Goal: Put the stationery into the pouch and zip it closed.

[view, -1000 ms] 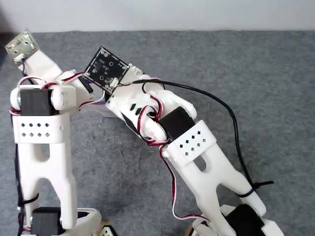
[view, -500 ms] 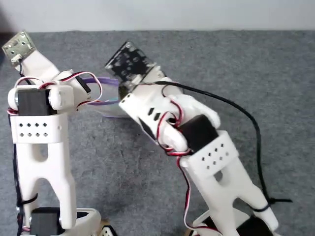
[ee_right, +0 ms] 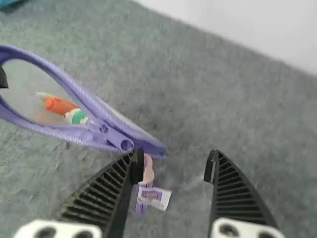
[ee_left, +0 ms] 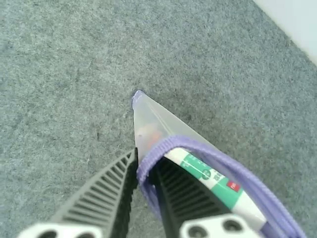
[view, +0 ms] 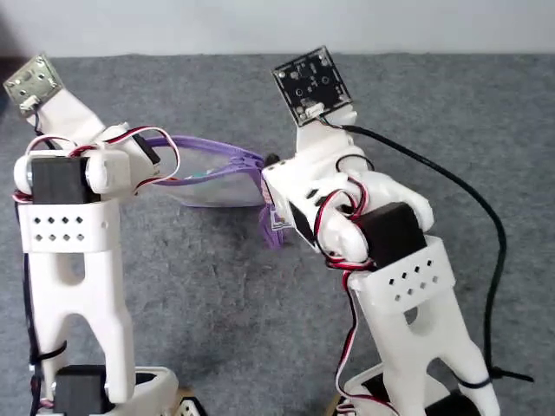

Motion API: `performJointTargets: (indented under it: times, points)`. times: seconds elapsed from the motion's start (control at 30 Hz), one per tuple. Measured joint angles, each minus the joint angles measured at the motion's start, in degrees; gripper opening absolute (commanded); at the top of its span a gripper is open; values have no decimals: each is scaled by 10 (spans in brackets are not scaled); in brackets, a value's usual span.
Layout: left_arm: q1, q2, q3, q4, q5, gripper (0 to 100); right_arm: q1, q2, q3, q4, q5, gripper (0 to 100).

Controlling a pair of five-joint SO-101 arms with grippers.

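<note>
A clear pouch (view: 217,184) with a purple zipper lies between the two arms. My left gripper (ee_left: 146,171) is shut on its purple rim (ee_left: 148,161) at one end. Inside are a white-and-green stick (ee_left: 208,174) and an orange item (ee_right: 57,105). The zipper slider (ee_right: 119,144) sits near the pouch's other end, and the two zipper bands stand apart from there toward the left gripper. My right gripper (ee_right: 173,161) is open just past the slider. Its one finger is beside the dangling pull tag (ee_right: 151,196), and nothing lies between the fingers.
Grey carpet (view: 468,130) covers the table, with a pale wall along the far edge. The right arm's black cable (view: 473,208) loops out to the right. A purple tag (view: 276,227) hangs under the right arm's wrist.
The right arm has swung to the right, away from the left arm, and uncovered the pouch stretched between them. The left arm has kept still.
</note>
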Motion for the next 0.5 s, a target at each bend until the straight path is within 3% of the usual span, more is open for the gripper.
performJointTargets:
  times: [0.3,0.5]
  points:
    - [0,0,0,0,0,13,-1,0,167,-51,81,201]
    - [0,0,0,0,0,13,-23,0,191,-106,91,199]
